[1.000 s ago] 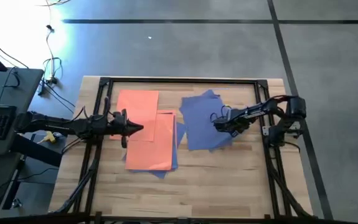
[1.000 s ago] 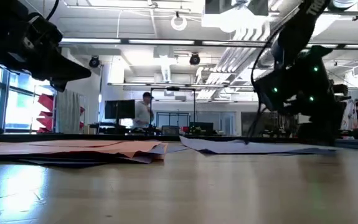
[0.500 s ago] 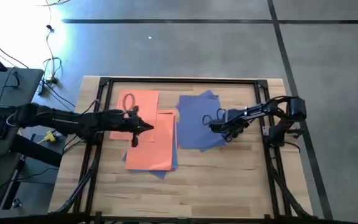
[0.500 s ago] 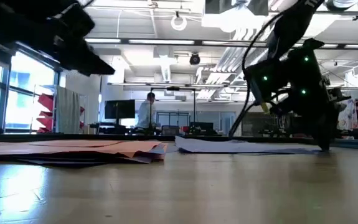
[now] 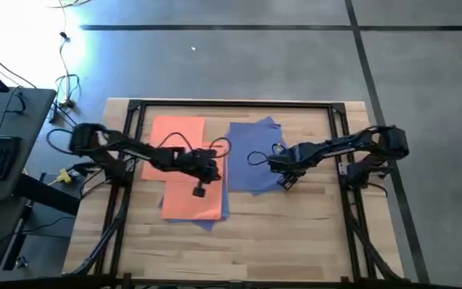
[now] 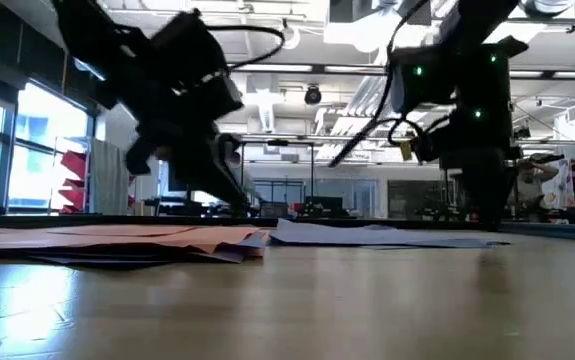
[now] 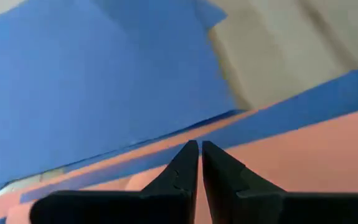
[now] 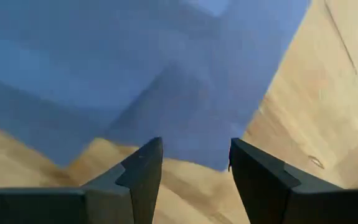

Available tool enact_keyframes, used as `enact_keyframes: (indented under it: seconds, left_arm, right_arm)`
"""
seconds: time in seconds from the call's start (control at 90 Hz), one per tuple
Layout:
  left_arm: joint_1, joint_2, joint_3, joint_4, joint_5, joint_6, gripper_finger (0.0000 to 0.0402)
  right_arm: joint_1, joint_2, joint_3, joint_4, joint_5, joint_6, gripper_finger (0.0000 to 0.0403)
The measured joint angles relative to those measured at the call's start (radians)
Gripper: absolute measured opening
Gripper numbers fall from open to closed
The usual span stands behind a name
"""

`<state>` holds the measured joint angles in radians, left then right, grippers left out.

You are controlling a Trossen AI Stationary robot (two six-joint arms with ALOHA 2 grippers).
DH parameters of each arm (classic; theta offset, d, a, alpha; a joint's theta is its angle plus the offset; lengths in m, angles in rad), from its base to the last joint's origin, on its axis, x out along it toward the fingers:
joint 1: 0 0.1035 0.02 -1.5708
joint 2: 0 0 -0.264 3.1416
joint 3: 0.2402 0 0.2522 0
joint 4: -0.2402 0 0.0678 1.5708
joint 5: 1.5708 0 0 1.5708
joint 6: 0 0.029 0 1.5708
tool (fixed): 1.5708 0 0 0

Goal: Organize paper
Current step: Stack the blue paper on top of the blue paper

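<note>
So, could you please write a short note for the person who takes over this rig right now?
Left gripper: shut, holding nothing, over the right edge of the orange sheets.
Right gripper: open, holding nothing, over the blue sheets.
Paper: orange pile on the table's left half, with blue edges showing beneath it; blue pile beside it, fanned out unevenly.
Done: the colours are mostly separated.
Left: square up both piles and move the blue sheets from under the orange.
</note>
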<state>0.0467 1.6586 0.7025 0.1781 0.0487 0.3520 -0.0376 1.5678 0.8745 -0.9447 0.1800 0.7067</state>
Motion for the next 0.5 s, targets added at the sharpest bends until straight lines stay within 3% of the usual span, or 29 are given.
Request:
enact_keyframes:
  seconds: [0.211, 0.356, 0.5]
  left_arm:
    - [0.0, 0.078, 0.07, 0.0, -0.018, 0.02, 0.0]
    - [0.0, 0.099, 0.096, -0.002, -0.013, 0.041, 0.0]
    - [0.004, 0.135, 0.111, -0.007, 0.016, 0.045, 0.0]
  right_arm:
    - [0.012, -0.059, -0.018, -0.138, 0.161, 0.182, 0.0171]
    - [-0.024, -0.059, -0.115, -0.077, 0.122, 0.212, 0.016]
    - [-0.056, -0.059, -0.2, -0.008, 0.098, 0.267, 0.0114]
